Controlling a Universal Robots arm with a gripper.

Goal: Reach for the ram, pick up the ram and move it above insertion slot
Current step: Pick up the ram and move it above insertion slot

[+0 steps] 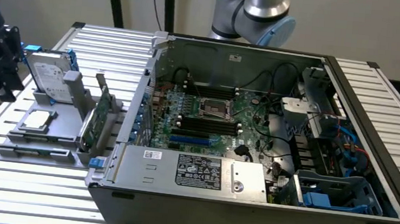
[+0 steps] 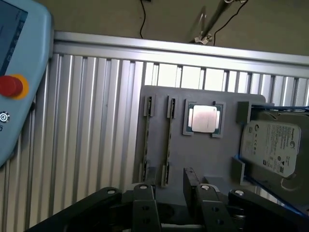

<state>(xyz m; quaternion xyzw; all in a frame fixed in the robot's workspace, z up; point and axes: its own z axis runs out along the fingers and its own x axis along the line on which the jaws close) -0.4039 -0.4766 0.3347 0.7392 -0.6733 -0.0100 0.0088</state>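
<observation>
jaws stood open and empty as i watched, well above and off to the side of the thin green ram stick (image 2: 169,140) set on edge in its grey slotted holder (image 2: 207,154).

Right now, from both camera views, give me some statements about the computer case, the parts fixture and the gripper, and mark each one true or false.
1. The computer case is open, with its motherboard exposed. True.
2. The hard drive lies flat inside the case. False: it stands on edge in the gray fixture, outside the case on the exterior view's left.
3. A processor chip lies flat on the fixture. True.
4. The gripper is clamped on the hard drive. False: its jaws stand open over the fixture with nothing between them.
</observation>
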